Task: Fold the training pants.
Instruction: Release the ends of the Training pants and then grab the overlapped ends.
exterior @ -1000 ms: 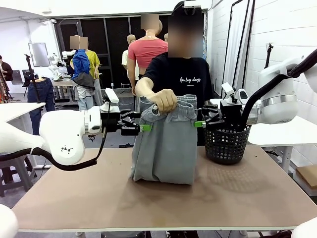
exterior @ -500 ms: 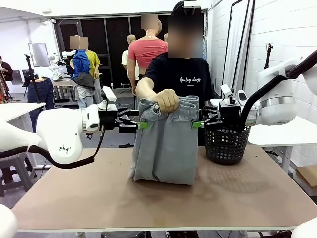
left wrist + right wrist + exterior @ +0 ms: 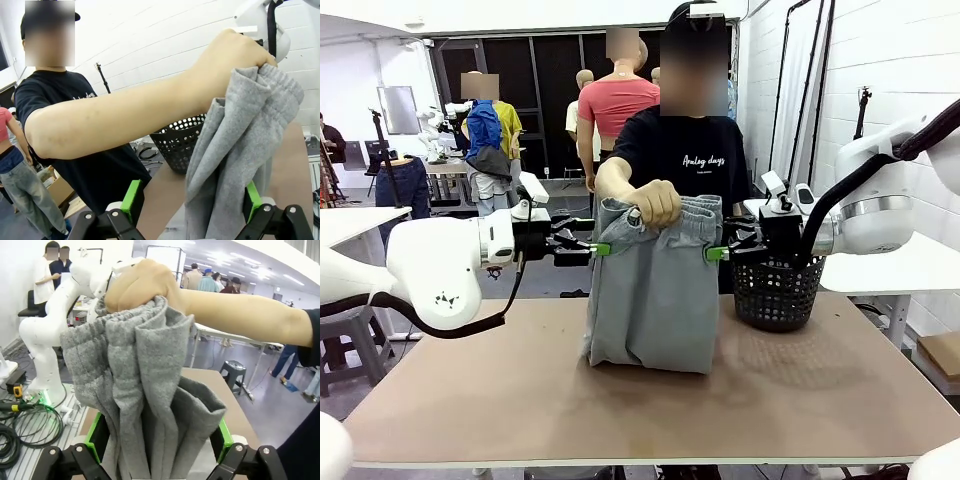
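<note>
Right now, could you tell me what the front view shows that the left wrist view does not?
Front view: the table, the lower end of the training pants resting on it, and the left gripper and right gripper flanking the waistband. Left wrist view: from close up, the cloth hanging between the left gripper's green pads, jaws open. Both: the person's hand bunching the waistband, and the black mesh basket.
</note>
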`<state>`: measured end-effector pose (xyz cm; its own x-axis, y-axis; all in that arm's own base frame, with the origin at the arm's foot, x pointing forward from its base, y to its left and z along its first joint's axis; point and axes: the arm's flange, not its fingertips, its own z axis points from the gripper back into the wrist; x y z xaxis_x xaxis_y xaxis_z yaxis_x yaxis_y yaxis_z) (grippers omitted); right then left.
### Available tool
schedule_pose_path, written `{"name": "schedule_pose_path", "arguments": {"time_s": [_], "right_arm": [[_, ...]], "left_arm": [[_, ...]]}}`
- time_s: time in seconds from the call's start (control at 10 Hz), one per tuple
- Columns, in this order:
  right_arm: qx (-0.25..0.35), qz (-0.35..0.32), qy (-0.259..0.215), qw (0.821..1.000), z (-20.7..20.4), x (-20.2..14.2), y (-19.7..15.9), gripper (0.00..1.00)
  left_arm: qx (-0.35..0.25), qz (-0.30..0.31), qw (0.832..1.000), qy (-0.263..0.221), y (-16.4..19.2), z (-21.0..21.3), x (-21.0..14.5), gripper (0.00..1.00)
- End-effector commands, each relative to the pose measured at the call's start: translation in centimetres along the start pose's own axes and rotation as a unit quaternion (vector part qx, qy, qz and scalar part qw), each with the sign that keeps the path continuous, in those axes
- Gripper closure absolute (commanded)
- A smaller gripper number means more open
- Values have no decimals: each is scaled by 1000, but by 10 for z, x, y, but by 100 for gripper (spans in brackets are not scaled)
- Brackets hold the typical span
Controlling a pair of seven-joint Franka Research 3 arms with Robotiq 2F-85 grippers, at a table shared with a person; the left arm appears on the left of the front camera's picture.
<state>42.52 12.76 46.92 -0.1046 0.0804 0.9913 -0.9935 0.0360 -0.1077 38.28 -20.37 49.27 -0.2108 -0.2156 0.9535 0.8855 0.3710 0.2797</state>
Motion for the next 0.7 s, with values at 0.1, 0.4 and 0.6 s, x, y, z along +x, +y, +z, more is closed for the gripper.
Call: {"name": "schedule_pose_path", "arguments": {"time_s": [0.1, 0.4, 0.6], "right_arm": [[47, -20, -12, 999, 2, 1, 3, 0], [77, -29, -13, 997, 1, 1, 10, 0], [89, -29, -8, 996, 5, 2, 15, 0]], "left_arm": [[-45, 7, 999, -13, -24, 16, -7, 0], [-67, 5, 998, -11, -22, 5, -6, 0], [-75, 5, 997, -10, -23, -1, -7, 0]]}}
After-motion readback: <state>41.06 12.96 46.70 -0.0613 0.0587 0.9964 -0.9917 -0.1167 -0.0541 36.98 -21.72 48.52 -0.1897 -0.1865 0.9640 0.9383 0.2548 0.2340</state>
